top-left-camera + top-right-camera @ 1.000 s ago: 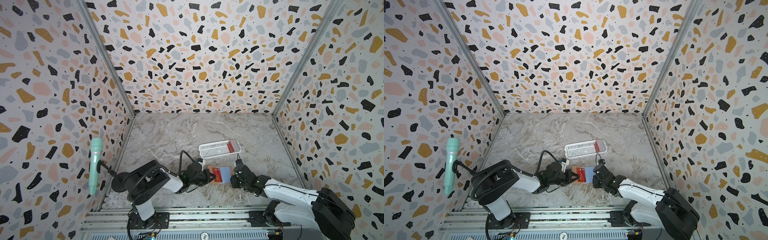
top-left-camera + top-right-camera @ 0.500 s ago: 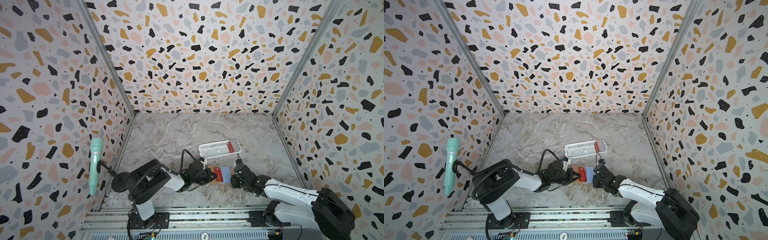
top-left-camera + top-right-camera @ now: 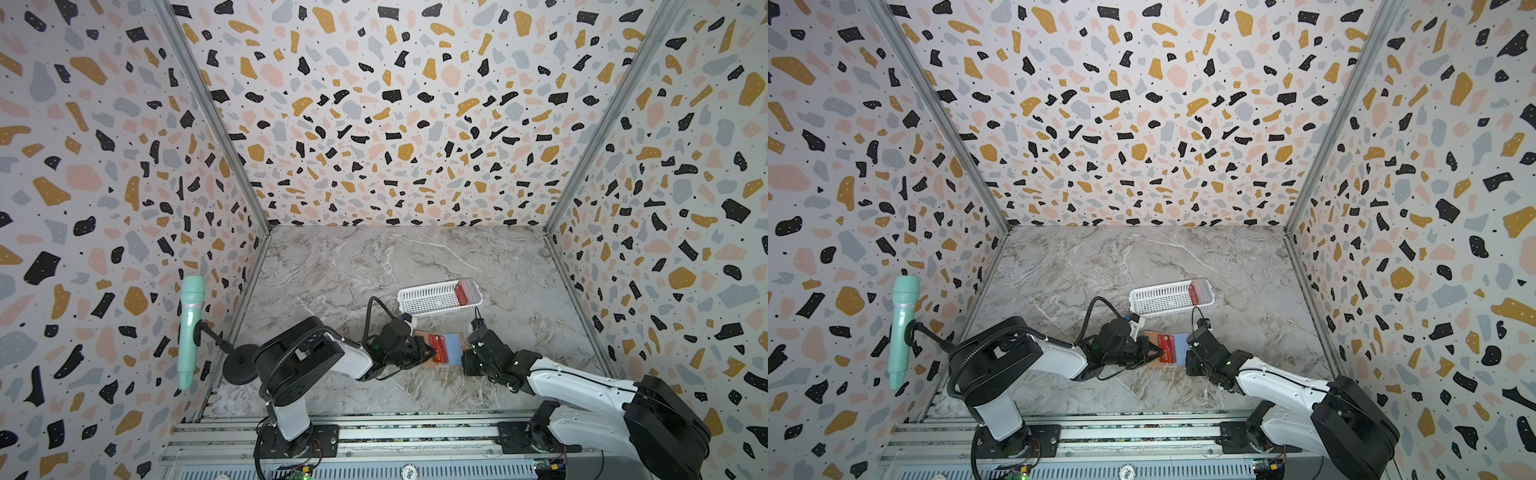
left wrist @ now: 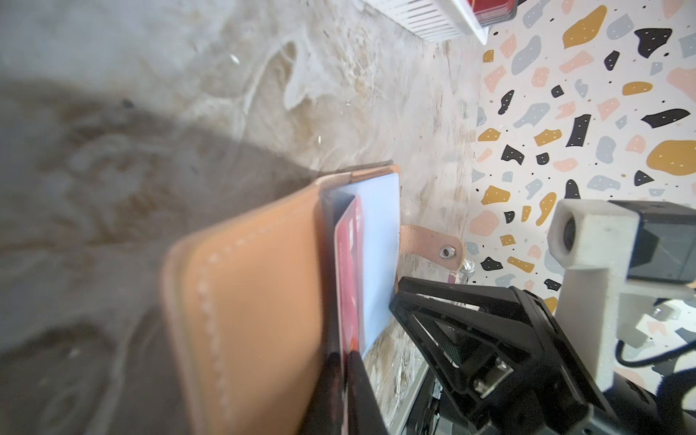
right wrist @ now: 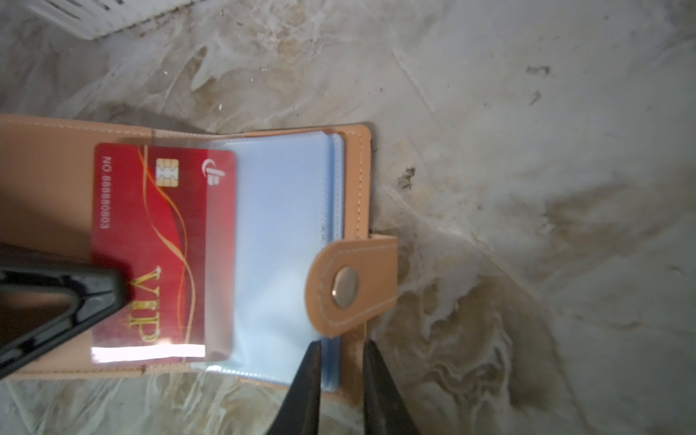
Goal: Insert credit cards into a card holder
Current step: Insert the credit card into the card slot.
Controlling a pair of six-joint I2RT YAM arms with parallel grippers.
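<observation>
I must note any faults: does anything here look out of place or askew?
Two things: the red VIP card, pinched by the left gripper, is only partly inside a clear sleeve of the card holder, and the snap strap sticks up at the holder's right edge.

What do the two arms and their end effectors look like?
Both arms look alike: the left arm and right arm have white links between bulky black joints. The left end effector and right end effector are black, with slim tapering fingers on open triangular frames. A black cable loops off the left wrist; a white camera mount sits on the right wrist.
</observation>
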